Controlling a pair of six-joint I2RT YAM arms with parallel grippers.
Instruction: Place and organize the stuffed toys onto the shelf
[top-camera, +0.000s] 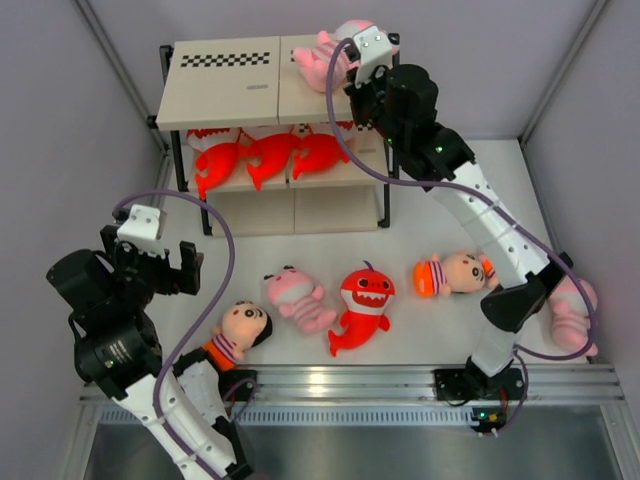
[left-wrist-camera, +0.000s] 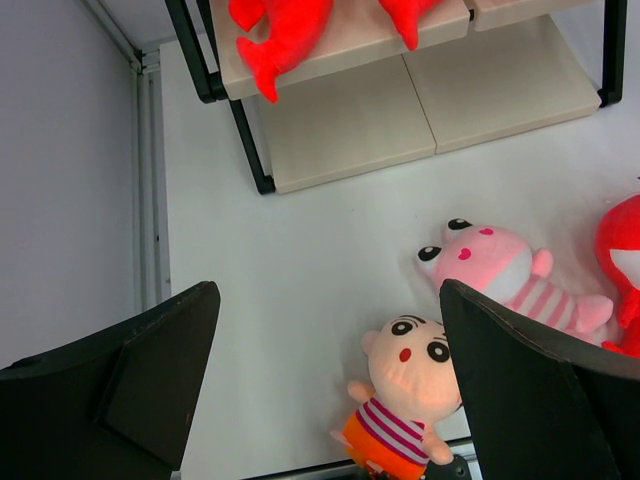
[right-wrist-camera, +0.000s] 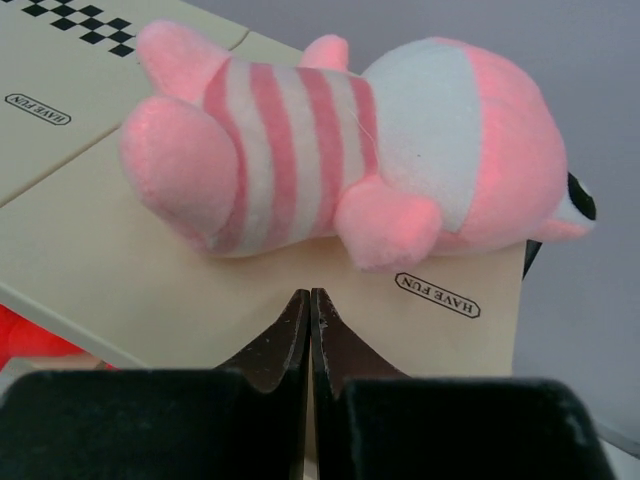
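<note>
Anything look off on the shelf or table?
The pink striped baby on the shelf's top board lies on its side at the right end, head apparently past the edge. Another pink plush lies by the right edge of the table, partly hidden behind the right arm.

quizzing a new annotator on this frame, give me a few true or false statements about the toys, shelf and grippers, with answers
1. A pink striped baby lies on the top board of the shelf. True.
2. The right gripper is clamped on that baby. False: its fingers are shut on each other, short of the toy, holding nothing.
3. Three red sharks sit on the middle tier. True.
4. The left gripper is shut. False: it is wide open, holding nothing.
5. Every shark is already shelved. False: one red shark lies on the table, between a pink baby and a boy doll.
</note>
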